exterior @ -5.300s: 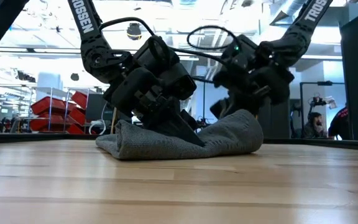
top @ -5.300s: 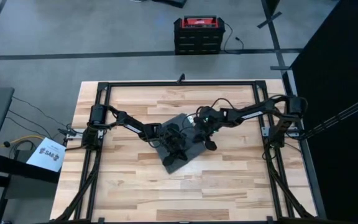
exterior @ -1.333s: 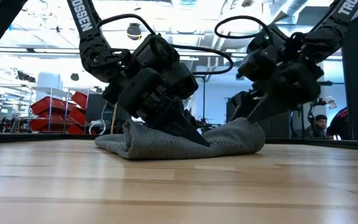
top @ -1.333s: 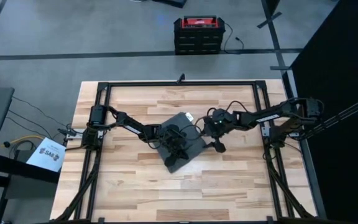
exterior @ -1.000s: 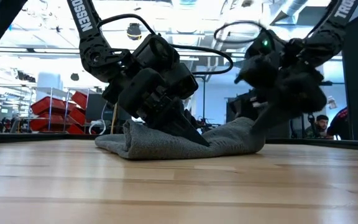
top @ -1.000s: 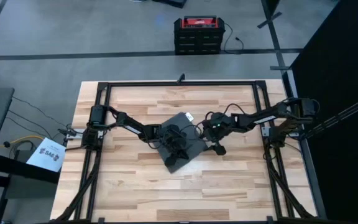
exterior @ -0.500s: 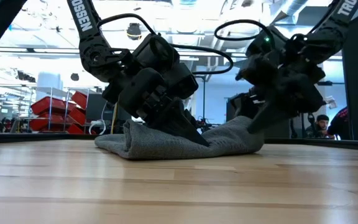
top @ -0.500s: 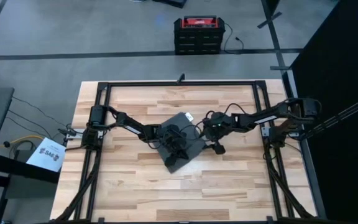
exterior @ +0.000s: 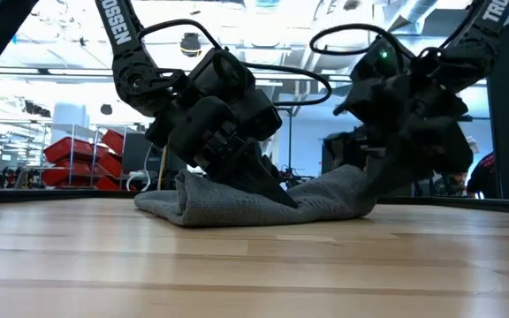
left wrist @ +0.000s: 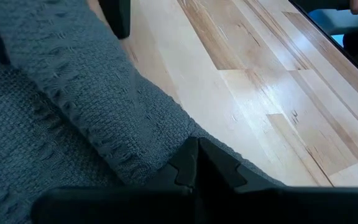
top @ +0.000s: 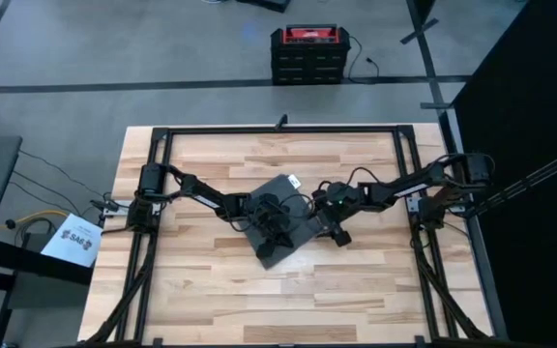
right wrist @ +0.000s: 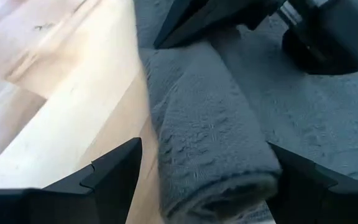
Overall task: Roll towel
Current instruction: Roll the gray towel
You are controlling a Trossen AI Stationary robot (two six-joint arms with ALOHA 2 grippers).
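Bare wooden desk [top: 211, 280] is seen on all sides of the work, with a black frame along its edges and grey floor beyond, where a red-topped black case [top: 307, 53] stands behind the far edge. At the left, a white sheet [top: 77, 240] lies off the desk. Near the middle, the dark grey towel [top: 283, 227] is laid partly rolled, its white tag [top: 296, 181] at the far edge. The left end effector [top: 277, 235] is pressed down onto the towel, clenched on a fold of it. The right end effector [right wrist: 197, 180], released and spread wide, is placed astride the rolled end at the towel's right side.
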